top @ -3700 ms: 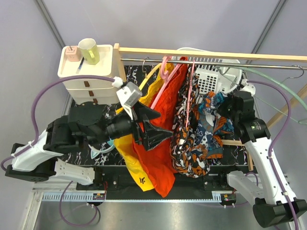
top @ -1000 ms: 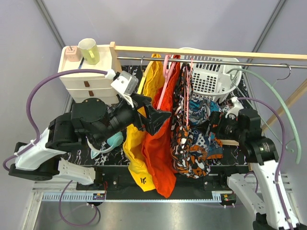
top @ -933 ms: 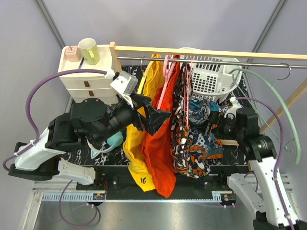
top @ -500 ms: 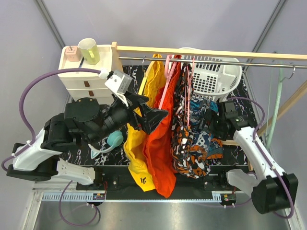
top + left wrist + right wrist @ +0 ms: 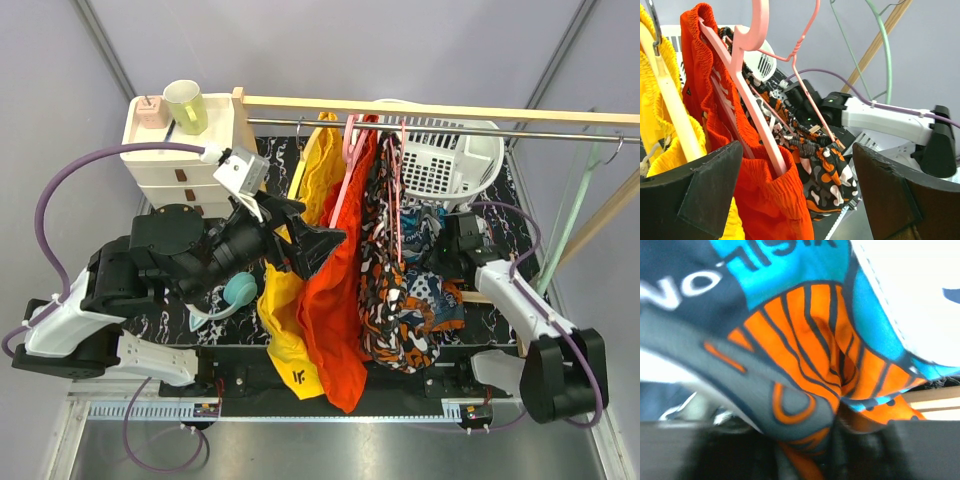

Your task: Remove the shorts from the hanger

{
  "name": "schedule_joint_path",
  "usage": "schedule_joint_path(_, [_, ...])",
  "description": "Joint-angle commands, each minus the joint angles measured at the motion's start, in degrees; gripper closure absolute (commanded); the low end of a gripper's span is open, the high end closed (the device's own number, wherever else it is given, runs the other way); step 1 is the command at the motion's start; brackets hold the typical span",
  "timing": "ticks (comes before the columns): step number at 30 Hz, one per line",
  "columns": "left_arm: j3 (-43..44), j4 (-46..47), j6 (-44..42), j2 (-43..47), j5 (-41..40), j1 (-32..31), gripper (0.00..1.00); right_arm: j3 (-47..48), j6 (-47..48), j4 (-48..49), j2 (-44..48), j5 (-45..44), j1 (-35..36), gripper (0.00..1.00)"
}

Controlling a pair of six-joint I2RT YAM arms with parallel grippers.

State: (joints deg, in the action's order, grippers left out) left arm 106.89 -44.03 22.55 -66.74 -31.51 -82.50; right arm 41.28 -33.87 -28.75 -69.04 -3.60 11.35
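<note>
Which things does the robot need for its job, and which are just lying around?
Job:
blue shorts
grey shorts
thin pink hanger

Lying about:
yellow shorts
red shorts
basket
mug
drawers

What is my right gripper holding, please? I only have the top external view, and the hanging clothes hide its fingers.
Observer: The right wrist view shows the blue shorts bunched into a fold running down between the fingers of the right gripper; it looks shut on them.
Operator: Thank you. Is the other one closed on anything?
Observer: No. The left wrist view shows the left gripper wide open, with the pink hanger carrying the orange-red shorts between its fingers, ungripped.
Operator: Is the second patterned pair on a hanger?
Observer: Yes; that view shows the dark grey shorts draped on a thin pink wire hanger.
</note>
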Motion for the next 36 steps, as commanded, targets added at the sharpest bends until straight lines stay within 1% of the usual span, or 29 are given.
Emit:
schedule_joint_path(1, [2.4,0.4,-0.4,0.3,-2.0,0.1,0.05,-0.1,3.2,5.5,9.7,1.0,0.5,0.78])
schedule_joint_path(2, [2.4,0.4,-0.6,0.2,-2.1,0.1,0.05,-0.1,3.6,5.5,11.4,2.7,0.5,0.80])
schedule_joint_path(3, [2.4,0.4,-0.7,0.2,-2.2,0.2,0.05,0.0,3.6,5.0,14.9,3.2,0.5,0.88])
schedule_joint_path(6, [2.7,0.6,-0.9,-0.7,-1.4,0.3,0.05,1.5,3.7,2.6,20.9,5.7,0.6,0.96])
schedule_joint_path(8, [3.0,0.5,-1.1,-1.5,-0.5,0.3,0.05,2.7,3.3,1.1,23.6,6.9,0.6,1.00])
schedule_joint_path(12, [4.3,0.7,-1.0,-3.0,1.3,0.4,0.05,4.6,2.4,-0.4,29.1,8.5,0.5,1.00])
schedule_joint_path(15, [4.6,0.7,-0.9,-3.6,2.1,0.3,0.05,5.8,1.6,-0.1,30.6,10.6,0.5,1.00])
schedule_joint_path(18, [5.2,0.7,-0.5,-4.0,3.1,0.4,0.05,6.7,1.1,0.6,29.9,13.4,0.5,1.00])
schedule_joint_path(20, [5.4,0.8,0.0,-4.1,3.7,0.4,0.05,5.7,-0.5,3.2,29.1,16.6,0.5,1.00])
schedule_joint_path(23, [5.4,0.6,0.6,-4.0,4.3,0.4,0.05,3.7,-2.3,8.5,27.6,19.1,0.5,1.00])
schedule_joint_path(28, [5.1,-0.1,1.7,-3.1,4.0,0.4,0.05,2.3,-1.4,22.0,24.7,18.5,0.5,1.00])
schedule_joint_path(33, [5.2,-1.6,2.2,-3.0,3.9,0.4,0.05,6.9,-0.1,32.2,14.4,19.6,0.5,1.00])
schedule_joint_path(36, [5.4,-2.4,2.2,-2.9,3.6,0.4,0.05,10.6,0.7,35.1,8.3,19.9,0.6,1.00])
